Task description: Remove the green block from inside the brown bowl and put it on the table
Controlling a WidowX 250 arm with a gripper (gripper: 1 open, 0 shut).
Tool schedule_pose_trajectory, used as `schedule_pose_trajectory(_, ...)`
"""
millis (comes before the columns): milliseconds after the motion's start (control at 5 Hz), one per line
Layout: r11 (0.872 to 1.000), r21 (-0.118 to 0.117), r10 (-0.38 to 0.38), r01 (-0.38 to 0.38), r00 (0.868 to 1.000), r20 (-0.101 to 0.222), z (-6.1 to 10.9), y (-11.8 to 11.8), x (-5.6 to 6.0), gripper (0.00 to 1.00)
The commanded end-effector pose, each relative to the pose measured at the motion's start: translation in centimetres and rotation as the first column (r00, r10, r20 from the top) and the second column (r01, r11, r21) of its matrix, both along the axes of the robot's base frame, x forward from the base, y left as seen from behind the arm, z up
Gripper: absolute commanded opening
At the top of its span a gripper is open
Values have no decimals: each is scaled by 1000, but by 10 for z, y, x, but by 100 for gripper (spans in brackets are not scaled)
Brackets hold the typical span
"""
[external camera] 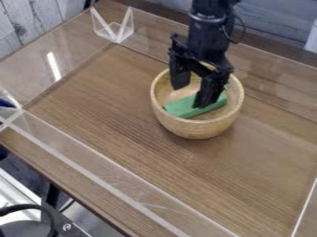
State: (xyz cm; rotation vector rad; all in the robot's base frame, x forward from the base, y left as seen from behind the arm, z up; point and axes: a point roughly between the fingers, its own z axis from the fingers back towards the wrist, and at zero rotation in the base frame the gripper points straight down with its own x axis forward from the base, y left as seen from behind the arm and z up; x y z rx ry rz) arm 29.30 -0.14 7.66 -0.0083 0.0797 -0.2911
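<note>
The brown bowl (pixel 186 125) stands on the table (pixel 111 130), right of centre. The green block (pixel 186 110) lies inside it, slanting from lower left to upper right, partly covered by the gripper. My black gripper (pixel 195 90) reaches down into the bowl with its jaws open. One finger (pixel 181 80) stands on the far left side of the block and the other finger (pixel 209 92) on its right. Whether the fingers touch the block I cannot tell.
Low clear acrylic walls (pixel 74 171) run along the table's edges. A small clear bracket (pixel 113 25) sits at the far left corner. A dark round object (pixel 31 222) shows below the table's front edge.
</note>
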Motion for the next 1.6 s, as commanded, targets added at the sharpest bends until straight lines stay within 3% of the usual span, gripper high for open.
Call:
schedule_pose_trajectory(0, 1000, -18, -8, 9, 999, 35, -5, 3, 11, 100)
schedule_pose_trajectory(200, 999, -38, -7, 8, 1000, 31, -23, 8, 16, 100)
schedule_pose_trajectory(800, 996, 9, -93, 93, 995, 32, -48, -6, 24, 100)
schedule_pose_trajectory(1200, 999, -11, -37, 38, 994, 108, -24, -1, 12, 100)
schedule_pose_trajectory(1400, 998, -31, -45, 51, 985, 167, -20, -6, 8, 100)
